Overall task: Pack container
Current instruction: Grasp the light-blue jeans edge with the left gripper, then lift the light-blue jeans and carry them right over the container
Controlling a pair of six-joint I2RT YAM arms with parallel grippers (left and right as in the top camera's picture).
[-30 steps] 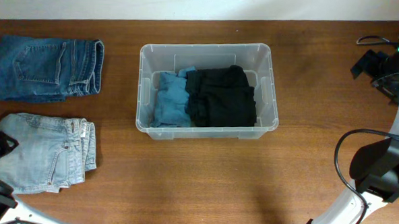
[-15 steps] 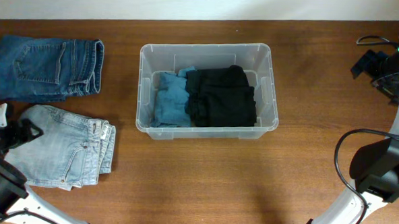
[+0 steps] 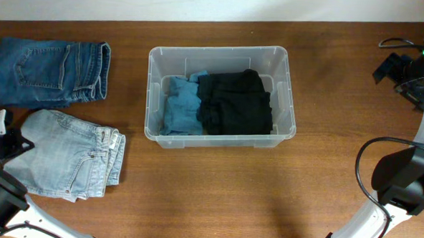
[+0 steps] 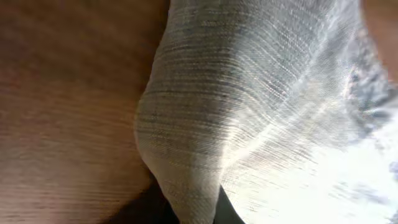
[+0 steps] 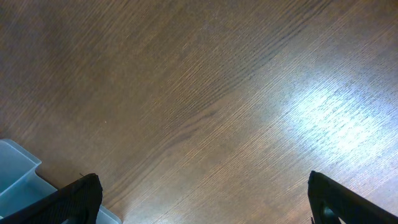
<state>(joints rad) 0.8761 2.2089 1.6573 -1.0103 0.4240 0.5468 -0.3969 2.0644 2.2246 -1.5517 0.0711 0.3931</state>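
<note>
I'm pinching the light jeans (image 3: 67,163) by the edge in the left gripper (image 3: 17,145) for hauling into the container (image 3: 222,51); the right gripper (image 5: 202,196) is hanging wide open, spare.

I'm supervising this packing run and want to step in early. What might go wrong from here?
1. The left fingers seem to pinch only an edge fold of the light jeans. If lifted that way, the folded stack may fall open and snag on the container rim.
2. Black clothes and blue clothes already cover most of the container floor, so the jeans may sit high or hang over the rim.
</note>
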